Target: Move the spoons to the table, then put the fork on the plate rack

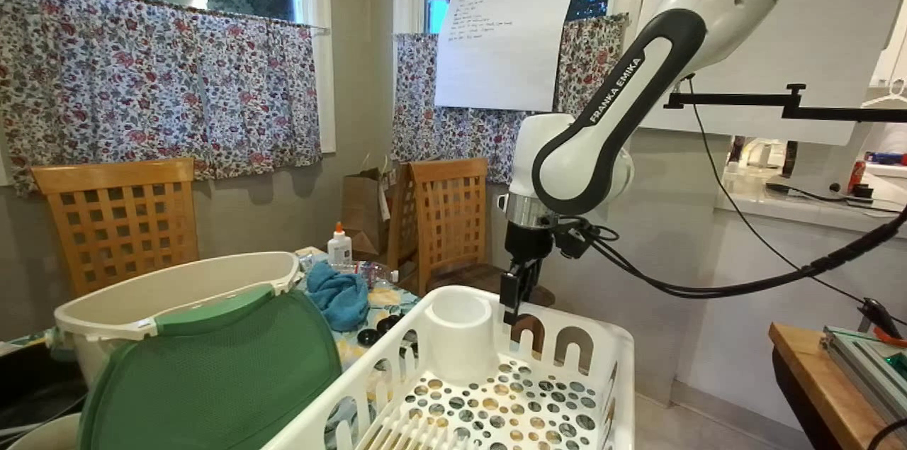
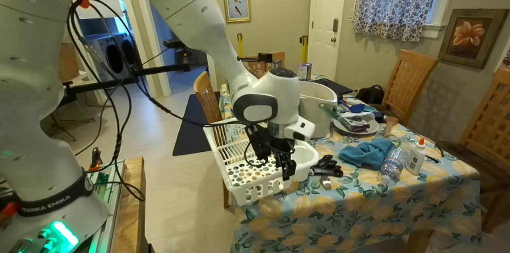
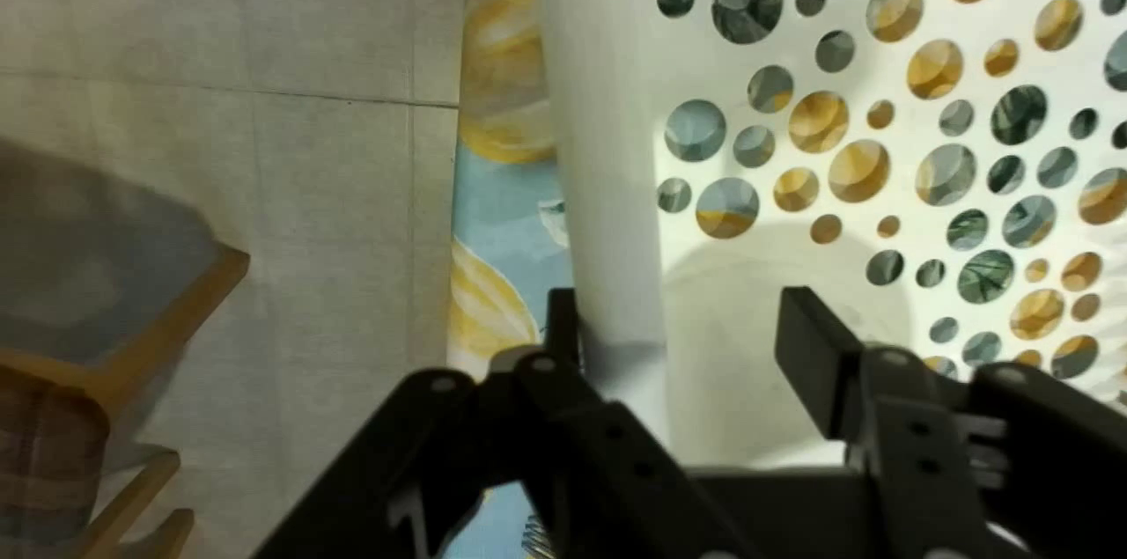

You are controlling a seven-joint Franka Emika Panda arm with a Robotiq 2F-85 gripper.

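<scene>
Lemon-print cloth (image 2: pixel 358 225) is covering the table (image 2: pixel 360 193), and a white dish rack (image 1: pixel 618 358) is standing on it near the edge. The gripper (image 3: pixel 682 326) is holding nothing: its fingers (image 3: pixel 819 361) are standing wide apart, and the rim (image 3: pixel 607 189) of the rack's end wall is showing between them, one finger outside, one inside. Whether either is touching the plastic, I cannot tell. Close beside them the rack's round cup (image 1: pixel 460 351) is rising.

Beyond that cup, farther from the robot's base (image 2: pixel 51 165), what looks like the fork (image 2: pixel 326 183) is lying on the cloth outside the rack, lower than the fingertips. Its slotted metal head seems to be pointing toward the nearer table edge in an exterior view; its handle is getting lost beside dark utensils (image 2: pixel 326 165), possibly the spoons. If so, those are already resting on the table, and the fork is the piece left to move. Reaching it would likely be needing a lift over the rim and perhaps a turn to set the fingers across its length.

Farther out, the arm (image 2: pixel 199 18) is arching over the rack, the gripper pointing nearly straight down.
</scene>
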